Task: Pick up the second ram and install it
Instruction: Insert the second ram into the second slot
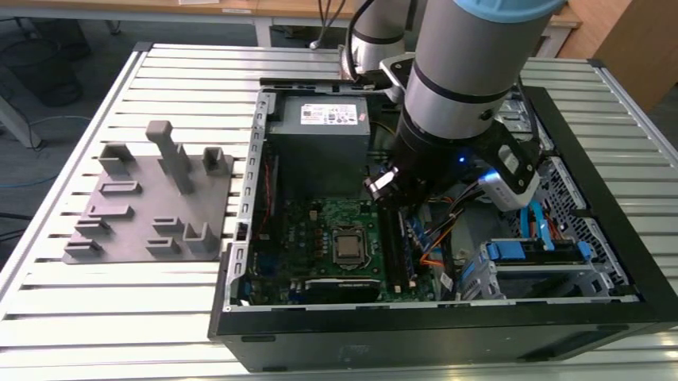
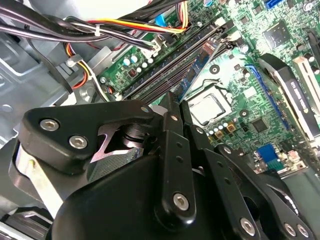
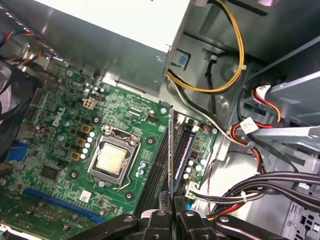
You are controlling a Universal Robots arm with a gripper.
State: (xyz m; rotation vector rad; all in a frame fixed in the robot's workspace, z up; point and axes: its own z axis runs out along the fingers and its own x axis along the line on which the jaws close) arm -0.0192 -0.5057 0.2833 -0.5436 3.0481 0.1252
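Observation:
The second ram (image 3: 171, 150) shows edge-on in the first wrist view as a thin upright strip. My gripper (image 3: 172, 216) is shut on its near end. It hangs just over the long black slot rails (image 3: 159, 167) beside the silver processor socket (image 3: 111, 161) on the green motherboard (image 3: 55, 150). Another blue-green stick (image 3: 183, 150) sits in a rail right beside it. In the second wrist view my black gripper (image 2: 176, 107) points along the same slot rails (image 2: 165, 65). In the exterior view the gripper (image 1: 383, 190) is inside the open computer case (image 1: 424, 325), above the motherboard's (image 1: 313, 226) right part.
A grey power supply (image 1: 317, 119) fills the case's far end. Bundles of yellow, red and black cables (image 3: 225, 75) run beside the slots. A drive cage with blue parts (image 1: 529, 254) stands on the exterior view's right. A grey fixture block (image 1: 148, 198) lies on the slatted table at the left.

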